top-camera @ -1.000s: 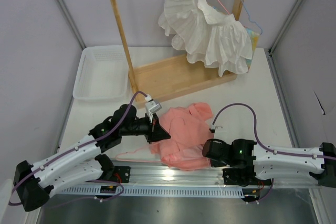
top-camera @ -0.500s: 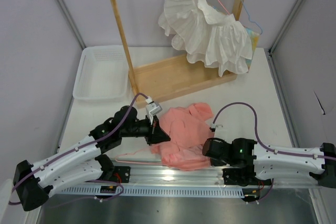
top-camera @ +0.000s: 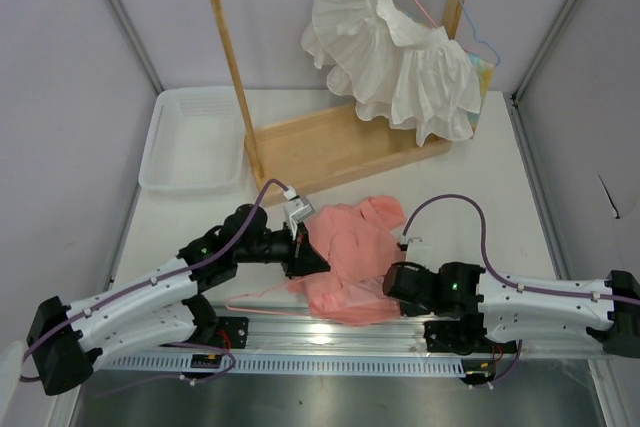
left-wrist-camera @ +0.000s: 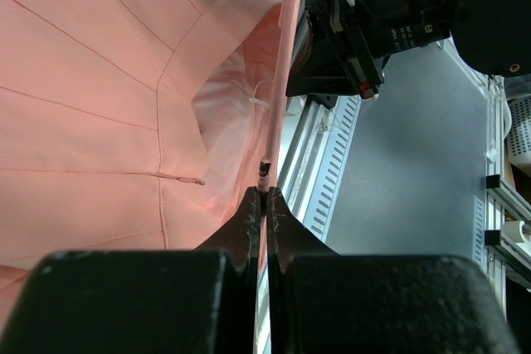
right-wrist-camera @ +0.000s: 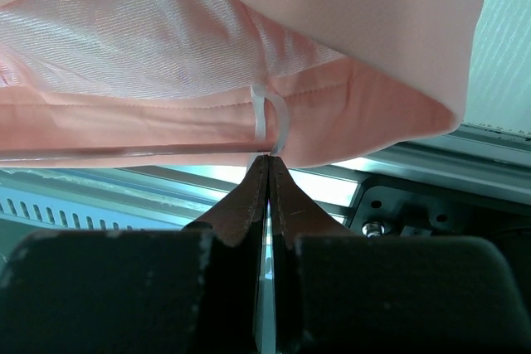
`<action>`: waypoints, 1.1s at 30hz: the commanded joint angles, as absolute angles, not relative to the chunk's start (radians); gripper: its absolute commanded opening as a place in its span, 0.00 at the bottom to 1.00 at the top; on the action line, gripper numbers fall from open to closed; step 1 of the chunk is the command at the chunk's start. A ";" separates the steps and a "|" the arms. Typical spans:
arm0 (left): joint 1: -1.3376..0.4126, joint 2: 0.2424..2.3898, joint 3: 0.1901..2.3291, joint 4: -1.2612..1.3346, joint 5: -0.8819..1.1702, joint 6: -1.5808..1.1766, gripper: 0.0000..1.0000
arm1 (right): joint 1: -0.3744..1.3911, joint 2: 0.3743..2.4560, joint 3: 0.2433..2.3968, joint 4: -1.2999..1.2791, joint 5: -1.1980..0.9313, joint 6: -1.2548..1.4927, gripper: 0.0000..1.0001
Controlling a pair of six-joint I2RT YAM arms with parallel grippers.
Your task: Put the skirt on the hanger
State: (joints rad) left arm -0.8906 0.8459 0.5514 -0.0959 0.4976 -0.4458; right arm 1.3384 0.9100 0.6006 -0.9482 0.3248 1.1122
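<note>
Slippage is your risk: left fingers (left-wrist-camera: 245, 221) pinch the thin hanger (left-wrist-camera: 280, 80) wire, right fingers (right-wrist-camera: 245, 205) press shut where a white loop (right-wrist-camera: 270, 118) of the skirt (top-camera: 350, 242) meets it, near the tabletop (top-camera: 500, 197) edge; tugging could free either.

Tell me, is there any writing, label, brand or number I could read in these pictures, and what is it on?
No text can be read in any view.
Small white print on the black casing on the right arm: too small and blurred to read.
The skirt, hanger and wooden rack: no writing visible.
</note>
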 commanded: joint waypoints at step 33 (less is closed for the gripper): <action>-0.971 0.979 0.430 0.317 0.422 -0.597 0.00 | 1.293 0.953 0.686 -0.885 0.351 1.042 0.03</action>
